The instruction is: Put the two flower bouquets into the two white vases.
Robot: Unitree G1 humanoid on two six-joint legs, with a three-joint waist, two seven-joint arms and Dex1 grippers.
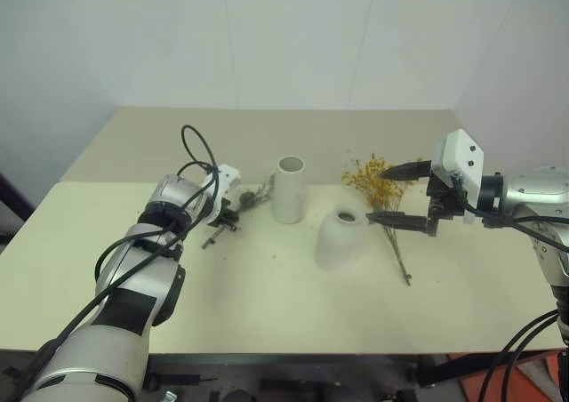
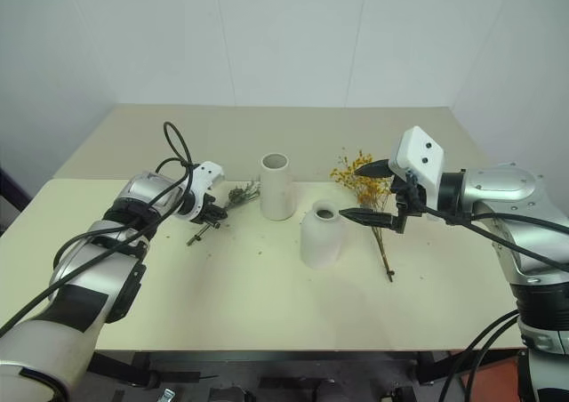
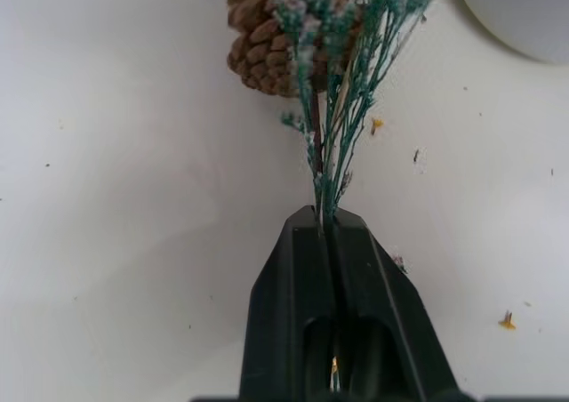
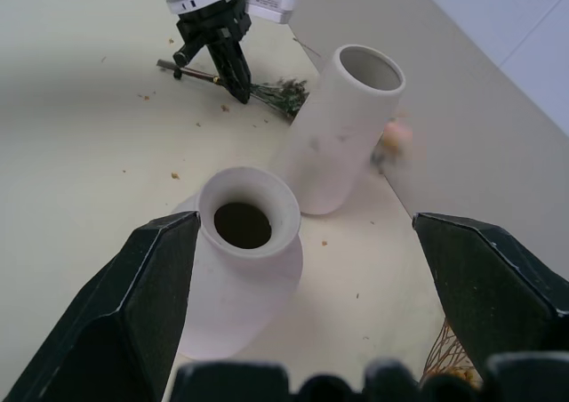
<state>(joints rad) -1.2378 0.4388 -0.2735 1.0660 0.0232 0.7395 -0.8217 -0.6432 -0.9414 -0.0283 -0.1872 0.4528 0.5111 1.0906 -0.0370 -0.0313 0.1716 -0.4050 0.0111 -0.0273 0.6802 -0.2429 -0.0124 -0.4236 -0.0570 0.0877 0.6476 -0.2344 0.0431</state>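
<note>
My left gripper (image 3: 327,220) is shut on the thin stems of the grey-green bouquet (image 3: 342,108), which lies on the table left of the tall white cylinder vase (image 1: 289,188). A brown cone (image 3: 262,42) sits among its sprigs. The shorter dome vase (image 1: 340,239) stands in front of and to the right of the cylinder. The yellow-orange bouquet (image 1: 373,180) lies flat on the table right of both vases, stems toward the front edge. My right gripper (image 1: 377,194) hangs open above those stems, beside the dome vase, with nothing between its fingers.
The beige table (image 1: 267,313) has a seam across it behind the vases and a white wall beyond. Small flower crumbs (image 4: 176,175) dot the surface near the vases. An orange object (image 1: 524,380) shows on the floor at the front right.
</note>
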